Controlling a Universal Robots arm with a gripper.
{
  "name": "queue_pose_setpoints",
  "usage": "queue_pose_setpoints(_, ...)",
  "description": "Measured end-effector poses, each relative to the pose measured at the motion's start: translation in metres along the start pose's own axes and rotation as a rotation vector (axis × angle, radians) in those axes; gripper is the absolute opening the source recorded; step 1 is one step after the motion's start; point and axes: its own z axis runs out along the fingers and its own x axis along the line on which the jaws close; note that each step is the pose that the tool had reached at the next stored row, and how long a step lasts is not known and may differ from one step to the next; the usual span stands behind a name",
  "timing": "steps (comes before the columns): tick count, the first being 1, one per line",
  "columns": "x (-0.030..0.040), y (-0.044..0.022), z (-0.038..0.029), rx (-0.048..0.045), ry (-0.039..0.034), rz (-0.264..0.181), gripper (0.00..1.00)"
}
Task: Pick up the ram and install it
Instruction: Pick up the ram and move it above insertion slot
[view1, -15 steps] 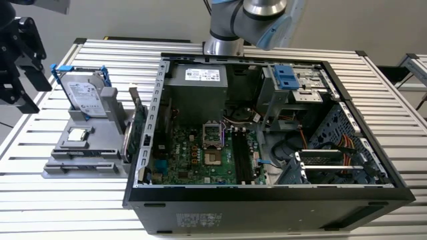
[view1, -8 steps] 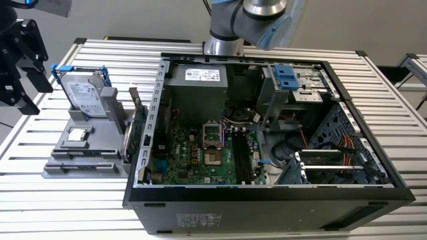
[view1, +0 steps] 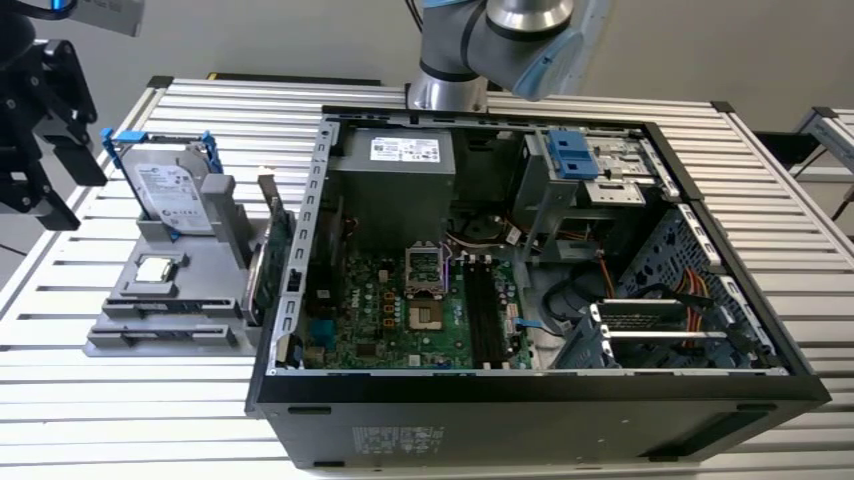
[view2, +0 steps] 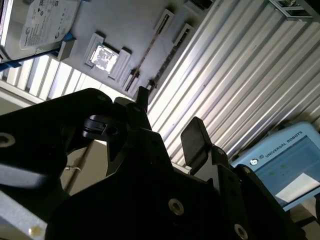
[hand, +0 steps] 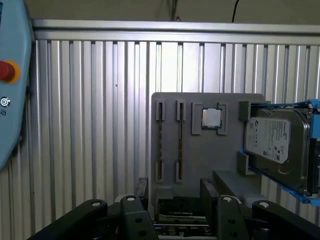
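Off holder (hand: 200, 150) edge: end effector (hand: 174, 185) spread, empty; ram (hand: 160, 145) well apart.

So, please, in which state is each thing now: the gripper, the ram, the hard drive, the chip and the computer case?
gripper: open, holding nothing.
ram: standing on edge in the grey holder, not picked up.
hard drive: standing on edge in the grey holder, inside a blue bracket.
silver chip: lying flat in its recess on the grey holder.
computer case: lying on its side, open, panel off.
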Motion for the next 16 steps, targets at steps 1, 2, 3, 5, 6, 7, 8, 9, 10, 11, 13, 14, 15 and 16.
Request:
queue_pose_setpoints(1,0.0,0.0,0.0004,-0.0003,0.0,0.0,1.0)
queue_pose_setpoints(2,0.0,0.0001,0.0007,-0.0006,0.0001,0.0,1.0)
queue_pose_setpoints(3,0.0,0.0001,0.0012,-0.0007,0.0001,0.0,1.0)
queue_pose_setpoints(5,0.0,0.0001,0.0021,-0.0011,0.0001,0.0,1.0)
queue_pose_setpoints(6,0.0,0.0001,0.0027,-0.0011,0.0001,0.0,1.0)
queue_pose_setpoints(7,0.0001,0.0001,0.0033,-0.0011,0.0001,0.001,1.0)
queue_pose_setpoints(8,0.0001,0.0001,0.0038,-0.0012,0.0001,0.001,1.0)
queue_pose_setpoints(9,0.0001,0.0001,0.0043,-0.0013,0.0001,0.001,1.0)
queue_pose_setpoints(10,0.0001,0.0001,0.0049,-0.0014,0.0001,0.001,1.0)
queue_pose_setpoints(11,0.0001,0.0001,0.0054,-0.0015,0.0001,0.001,1.0)
queue_pose_setpoints(13,0.0001,0.0001,0.0064,-0.0017,0.0001,0.001,1.0)
queue_pose_setpoints(14,0.0001,0.0001,0.0069,-0.0018,0.0001,0.001,1.0)
queue_pose_setpoints(15,0.0001,0.0001,0.0074,-0.0019,0.0001,0.001,1.0)
queue_pose_setpoints(16,0.0001,0.0001,0.0079,-0.0018,0.0001,0.001,1.0)
